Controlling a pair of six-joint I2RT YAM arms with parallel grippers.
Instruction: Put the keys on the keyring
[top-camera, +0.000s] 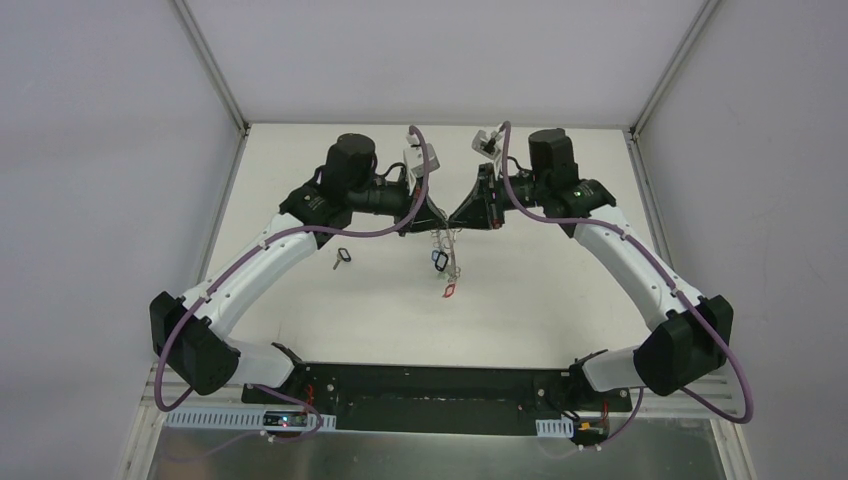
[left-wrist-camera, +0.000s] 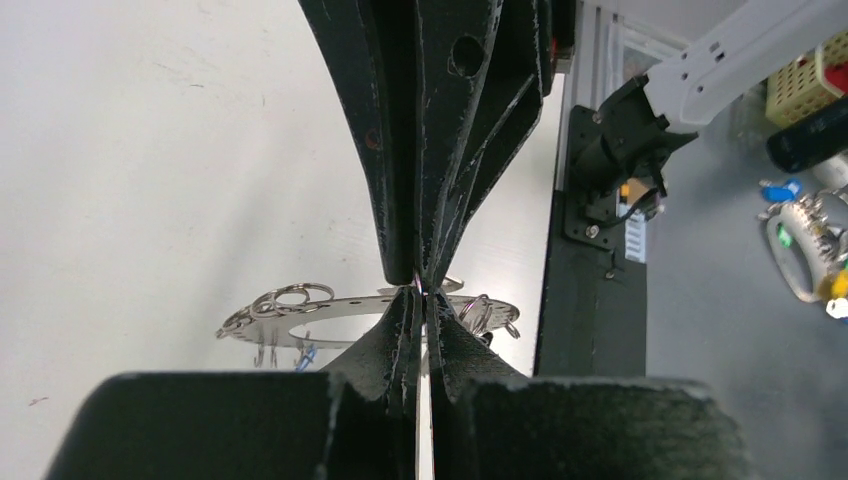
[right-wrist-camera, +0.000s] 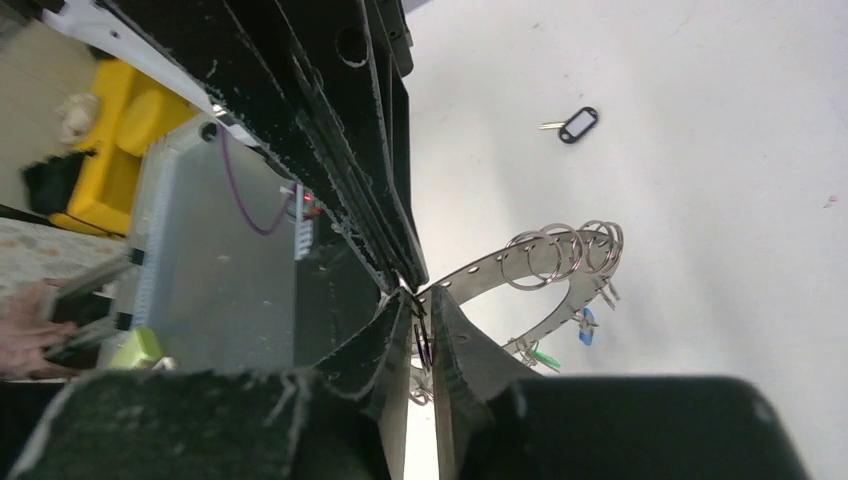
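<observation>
The keyring (right-wrist-camera: 533, 262) is a flat perforated metal hoop strung with small split rings and tags. It hangs between my two grippers above the table (top-camera: 560, 300). My left gripper (left-wrist-camera: 421, 292) is shut, its tips pinching the hoop's (left-wrist-camera: 300, 305) edge. My right gripper (right-wrist-camera: 418, 300) meets it tip to tip, jaws slightly apart with a thin dark split ring in the gap. Keys with blue (top-camera: 438, 258) and red (top-camera: 448, 291) tags dangle below the hoop. A loose key with a black tag (top-camera: 341, 258) lies on the table to the left, and the right wrist view shows that key (right-wrist-camera: 577, 125) too.
The white table is fenced by grey walls and metal rails (top-camera: 215, 70). The black base plate (top-camera: 430, 395) runs along the near edge. A yellow bin (right-wrist-camera: 110, 130) and clutter sit beyond the table.
</observation>
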